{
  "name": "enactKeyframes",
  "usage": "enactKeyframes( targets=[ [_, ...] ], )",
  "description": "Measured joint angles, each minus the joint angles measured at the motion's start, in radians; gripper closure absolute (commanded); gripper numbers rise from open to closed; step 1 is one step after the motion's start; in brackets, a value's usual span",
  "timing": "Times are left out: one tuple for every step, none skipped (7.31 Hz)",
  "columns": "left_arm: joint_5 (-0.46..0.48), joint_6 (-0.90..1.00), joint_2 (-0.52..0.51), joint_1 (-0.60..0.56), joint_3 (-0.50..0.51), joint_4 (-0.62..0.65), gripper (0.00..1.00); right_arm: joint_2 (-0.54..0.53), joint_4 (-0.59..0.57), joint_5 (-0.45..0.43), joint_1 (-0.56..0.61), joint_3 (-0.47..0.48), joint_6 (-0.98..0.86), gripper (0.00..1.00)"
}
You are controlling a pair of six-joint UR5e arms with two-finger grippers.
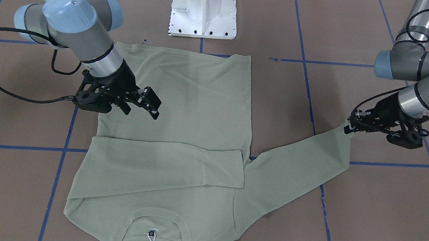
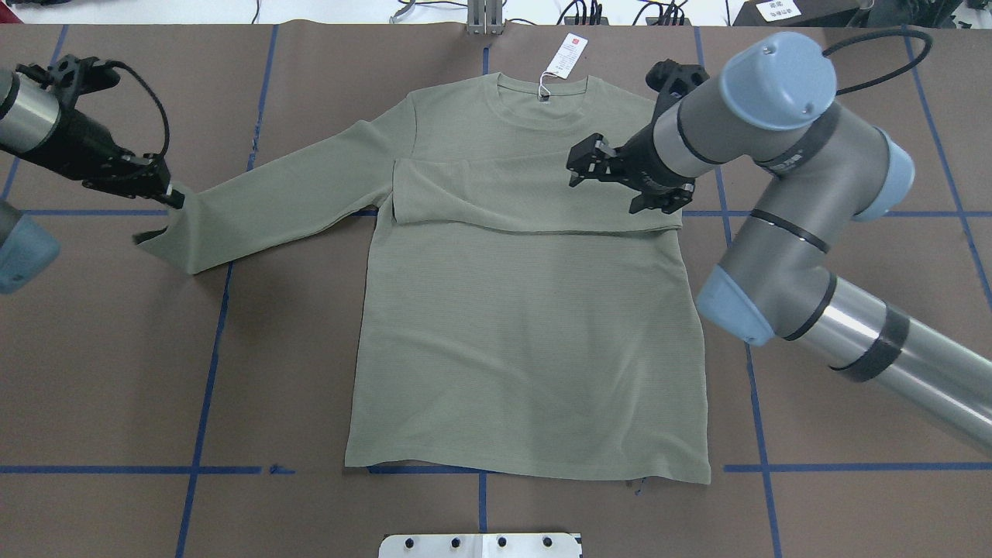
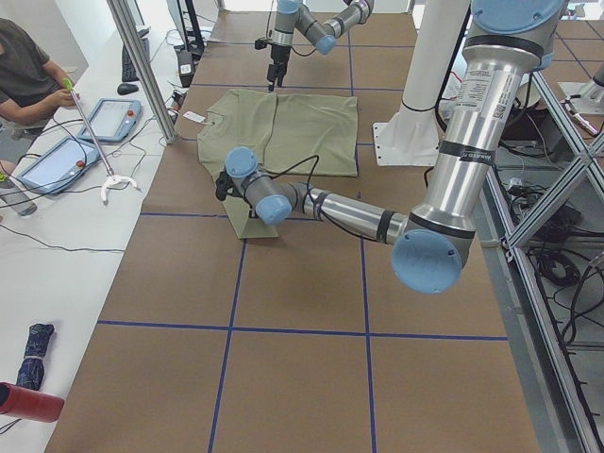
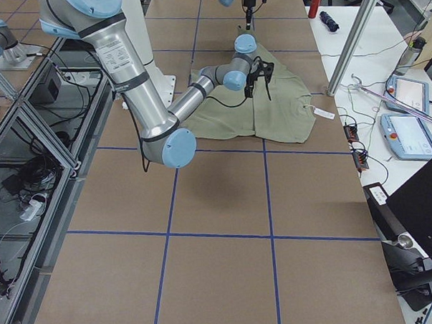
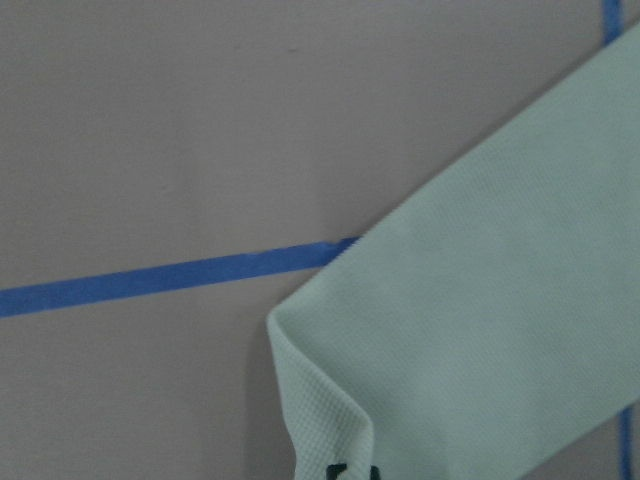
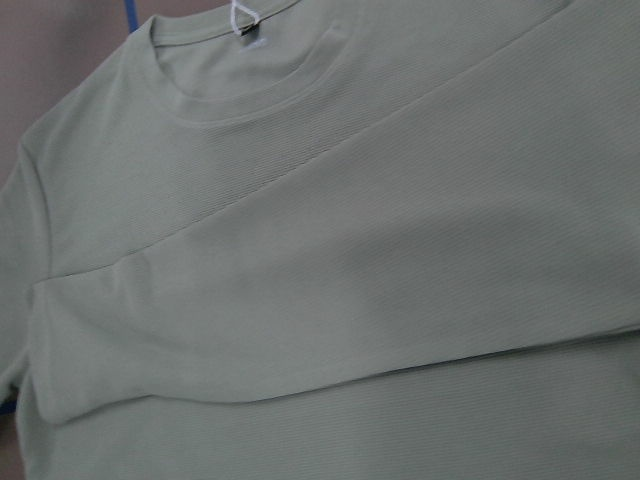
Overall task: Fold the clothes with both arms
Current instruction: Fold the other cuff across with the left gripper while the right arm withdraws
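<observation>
The sage-green long-sleeved shirt (image 2: pixel 527 325) lies flat on the table with its collar (image 6: pixel 250 80) at the far side and its white hang tag (image 2: pixel 567 56) beyond it. One sleeve (image 2: pixel 535 198) is folded across the chest. The other sleeve (image 2: pixel 279 194) stretches out to the side. My left gripper (image 2: pixel 172 198) is shut on that sleeve's cuff (image 5: pixel 470 330), which is slightly lifted; in the front view this gripper (image 1: pixel 348 127) is on the right. My right gripper (image 2: pixel 583 164) is open and empty, just above the folded sleeve (image 1: pixel 165 166) near the shoulder.
The white pedestal base (image 1: pixel 204 10) stands at the robot's side of the table, just past the shirt's hem. Blue tape lines (image 2: pixel 225 333) cross the brown table top. An operator's bench with tablets (image 3: pixel 66 142) and an aluminium post (image 3: pixel 142 66) stand beyond the collar side.
</observation>
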Motion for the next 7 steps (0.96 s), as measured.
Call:
enactKeyframes(
  targets=[
    [0.006,-0.147,-0.08,0.037,-0.019,0.0,1.0,-0.067,0.003,0.041,0.053,0.02,-0.076,0.0],
    [0.031,-0.291,-0.169,0.087,-0.024,0.001,1.0,-0.142,0.006,0.081,0.111,0.04,-0.166,0.0],
    [0.1,-0.429,-0.275,0.154,-0.008,0.002,1.0,-0.216,0.01,0.114,0.164,0.055,-0.265,0.0],
    [0.19,-0.548,-0.4,0.223,0.05,0.002,1.0,-0.272,0.012,0.133,0.202,0.062,-0.346,0.0],
    [0.282,-0.645,-0.553,0.283,0.17,-0.001,1.0,-0.314,0.013,0.14,0.232,0.064,-0.403,0.0],
    [0.367,-0.709,-0.694,0.334,0.308,-0.008,1.0,-0.352,0.013,0.143,0.259,0.064,-0.453,0.0],
    [0.457,-0.75,-0.788,0.384,0.418,-0.034,1.0,-0.387,0.013,0.144,0.285,0.064,-0.509,0.0]
  ],
)
